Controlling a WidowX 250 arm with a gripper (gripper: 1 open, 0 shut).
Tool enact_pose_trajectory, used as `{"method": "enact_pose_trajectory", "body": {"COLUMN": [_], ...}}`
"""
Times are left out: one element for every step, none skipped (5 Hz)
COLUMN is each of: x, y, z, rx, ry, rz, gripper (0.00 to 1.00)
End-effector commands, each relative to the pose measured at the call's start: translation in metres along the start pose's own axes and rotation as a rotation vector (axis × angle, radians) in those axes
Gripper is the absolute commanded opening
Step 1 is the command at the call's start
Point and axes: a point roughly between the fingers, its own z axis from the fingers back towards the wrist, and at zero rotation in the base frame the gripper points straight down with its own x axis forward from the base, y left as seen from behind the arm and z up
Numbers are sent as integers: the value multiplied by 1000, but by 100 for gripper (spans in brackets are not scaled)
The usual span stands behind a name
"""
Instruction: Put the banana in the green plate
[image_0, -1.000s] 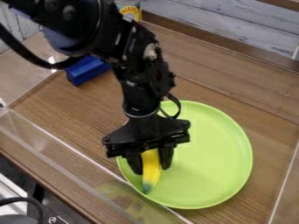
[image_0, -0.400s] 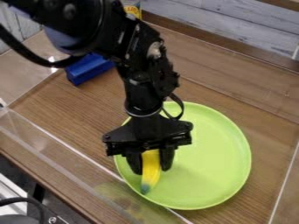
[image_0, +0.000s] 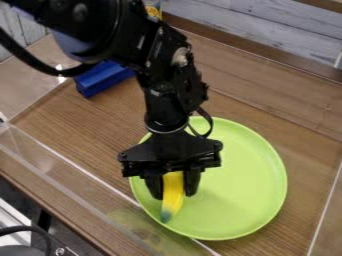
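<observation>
Barely anything has moved since the earlier frame: the tool (image_0: 171, 184) has shifted very slightly, and the banana (image_0: 173, 194) with it, while the plate (image_0: 247, 180) lies as it did. The tool points down over the near left part of the plate, as the camera sees it, with its dark fingers on either side of the banana. They are closed on the banana, gripping it near its upper end.

The banana is yellow, with a darker, greenish tip at its lower end. It hangs out below the fingers, its long axis running roughly up and down in the view, and it appears within the outline of the plate, near the rim on the left. Whether its tip touches the plate or stays just above it, I cannot tell.

The plate is round and lime green, with a shallow raised rim, and it lies flat on the brown wooden surface (image_0: 80, 125). The arm (image_0: 167, 80) is black and reaches in from the upper left, covering part of the plate's left side. Behind the arm, near the upper left, a blue block (image_0: 102, 79) rests on the surface, well apart from the plate. At the top edge, partly hidden by the arm, is a small yellowish thing (image_0: 152, 12), too cut off to name.
</observation>
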Motion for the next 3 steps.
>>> {"method": "enact_pose_trajectory", "body": {"x": [4,3,3], "y": [-8,-9,-11], "z": [10,12,13], "rx": [-26,-23,-21], "ry": [-36,-39,-40], "rz": [-29,-41,-52], "gripper": [0,0,0]}}
